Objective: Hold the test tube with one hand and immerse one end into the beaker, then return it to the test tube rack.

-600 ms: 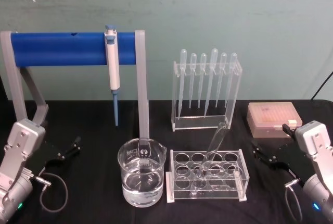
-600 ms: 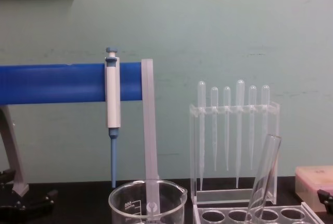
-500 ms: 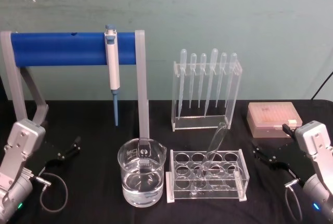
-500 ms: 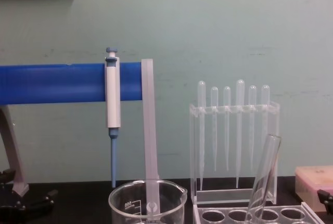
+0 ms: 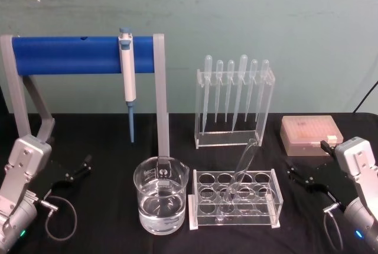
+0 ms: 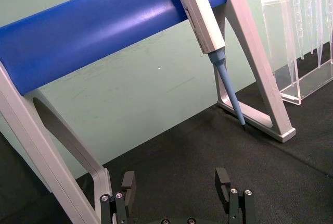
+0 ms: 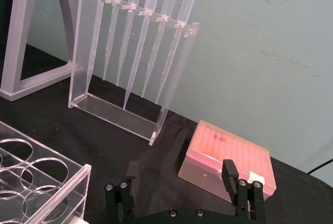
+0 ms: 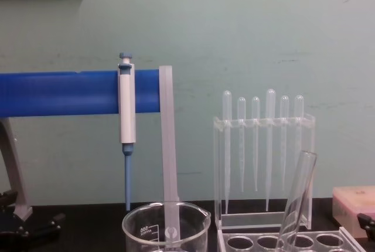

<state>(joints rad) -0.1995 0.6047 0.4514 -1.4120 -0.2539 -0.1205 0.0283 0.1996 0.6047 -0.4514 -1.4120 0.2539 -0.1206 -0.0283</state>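
Note:
The test tube (image 5: pixel 240 174) leans in the clear rack (image 5: pixel 263 214) at centre right, rim up; in the chest view the test tube (image 8: pixel 297 199) tilts to the right. The beaker (image 5: pixel 160 198) holds water and stands just left of the rack, its rim low in the chest view (image 8: pixel 166 214). My left gripper (image 5: pixel 80 170) rests open at the table's left, well away from the beaker; its fingers (image 6: pixel 128 182) hold nothing. My right gripper (image 5: pixel 298 177) rests open at the right, beside the rack, its fingers (image 7: pixel 230 173) apart and holding nothing.
A blue-barred grey stand (image 5: pixel 82 55) with a white-and-blue pipettor (image 5: pixel 127 77) rises behind the beaker. A clear holder of several plastic pipettes (image 5: pixel 234 103) stands behind the rack. A pink tip box (image 5: pixel 310 134) sits at back right.

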